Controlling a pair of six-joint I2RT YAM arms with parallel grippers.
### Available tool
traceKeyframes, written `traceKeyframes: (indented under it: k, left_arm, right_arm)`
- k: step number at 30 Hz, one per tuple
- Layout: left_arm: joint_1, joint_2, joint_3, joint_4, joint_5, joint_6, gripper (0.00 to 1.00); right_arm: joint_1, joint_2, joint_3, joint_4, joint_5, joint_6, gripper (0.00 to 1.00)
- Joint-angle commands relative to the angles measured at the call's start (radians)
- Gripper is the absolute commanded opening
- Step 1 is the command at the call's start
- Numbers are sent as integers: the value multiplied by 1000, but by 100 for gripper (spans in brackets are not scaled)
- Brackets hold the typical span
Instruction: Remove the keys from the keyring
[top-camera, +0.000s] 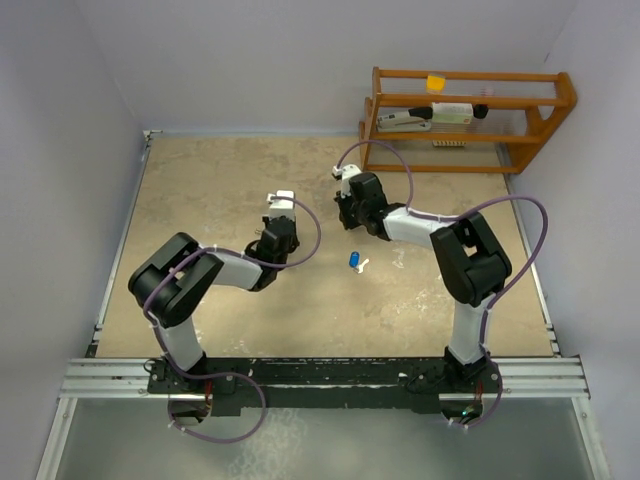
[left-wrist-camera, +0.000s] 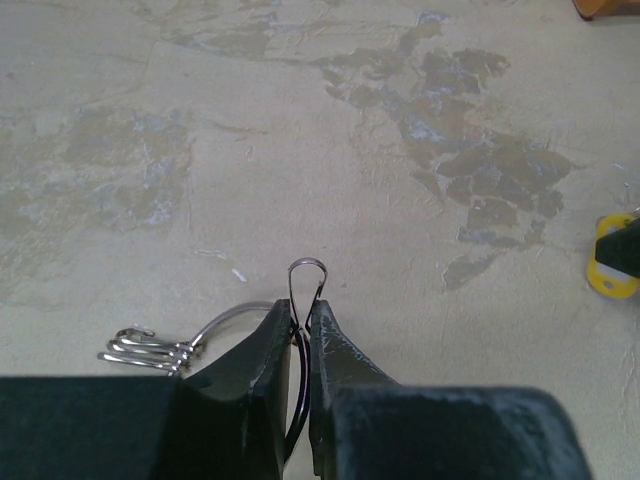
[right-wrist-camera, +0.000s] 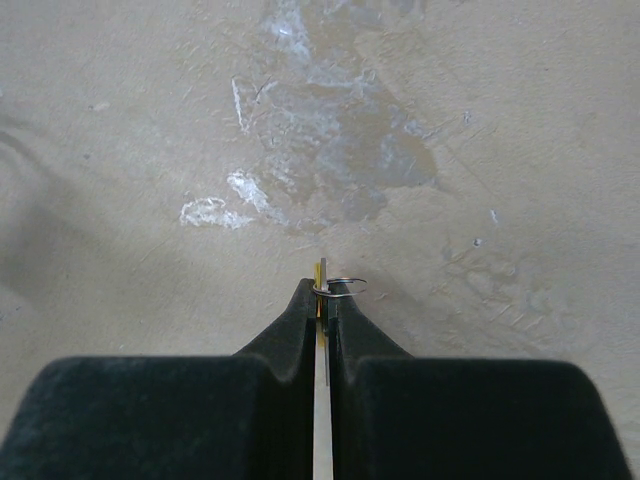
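Observation:
My left gripper (top-camera: 278, 232) is shut on the thin silver wire of the keyring (left-wrist-camera: 305, 275). A narrow loop of it sticks out past the fingertips, and a curved wire runs left to a bunch of small silver hooks (left-wrist-camera: 145, 350). My right gripper (top-camera: 352, 208) is shut on the yellow-headed key (right-wrist-camera: 323, 290), seen edge-on, with a small wire ring (right-wrist-camera: 340, 287) through it at the fingertips. That key also shows at the right edge of the left wrist view (left-wrist-camera: 610, 270). A blue-headed key (top-camera: 355, 260) lies loose on the table between the arms.
A wooden rack (top-camera: 470, 110) with a few small items stands at the back right against the wall. Walls close in the table at the left, back and right. The tabletop (top-camera: 220, 180) is mottled beige.

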Motion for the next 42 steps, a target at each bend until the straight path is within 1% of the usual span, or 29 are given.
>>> traceKeyframes:
  k: [1, 3, 5, 6, 7, 9, 11, 13, 16, 19, 22, 25, 27, 29, 32, 35, 37, 42]
  left_arm:
    - [1, 31, 18, -78, 39, -75, 8]
    - [1, 37, 16, -89, 36, -86, 11]
    - [1, 42, 10, -97, 32, -96, 14]
    - [2, 45, 8, -97, 33, -100, 21]
    - [2, 48, 5, -97, 36, -105, 29]
    - [1, 48, 1, -96, 42, -110, 40]
    - [0, 39, -7, -87, 45, -113, 48]
    - [0, 17, -22, -70, 44, -108, 52]
    - [-4, -35, -38, -62, 39, -96, 55]
    - [-16, -105, -44, -86, 8, -84, 58]
    - [-56, -199, -43, -131, -68, -51, 61]
    - [-118, -298, -12, -231, -136, -4, 62]
    - [-164, -356, 6, -298, -189, 26, 63]
    - [-198, -422, 23, -366, -219, 39, 64]
    - [-209, -492, 52, -456, -206, 15, 64]
    - [-216, -554, 76, -532, -254, -29, 65]
    - [-223, -594, 85, -568, -304, -45, 66]
    - [-237, -694, 46, -565, -310, -9, 67]
  right_arm:
    - [-6, -8, 16, 65, 6, 9, 0]
    - [-6, -5, 19, 66, 8, 8, 1]
    - [-6, -4, 19, 69, 12, 6, 4]
    - [-6, -2, 19, 69, 15, 5, 9]
    - [-6, -3, 15, 71, 17, 6, 15]
    - [-6, -6, 8, 74, 20, 6, 32]
    - [-6, -12, -1, 78, 22, 6, 36]
    - [-6, -20, -8, 84, 23, 6, 38]
    - [-6, -45, -13, 84, 16, 1, 44]
    - [-5, -106, -29, 99, 48, -44, 44]
    - [-3, -204, -87, 128, 33, -49, 45]
    - [10, -339, -188, 183, 56, -53, 47]
    - [34, -431, -255, 221, 104, -70, 47]
    - [76, -533, -356, 284, 184, -107, 48]
    - [142, -681, -466, 400, 319, -153, 48]
    - [157, -816, -546, 481, 405, -143, 49]
    - [157, -877, -593, 512, 459, -126, 49]
    - [158, -926, -630, 521, 511, -113, 49]
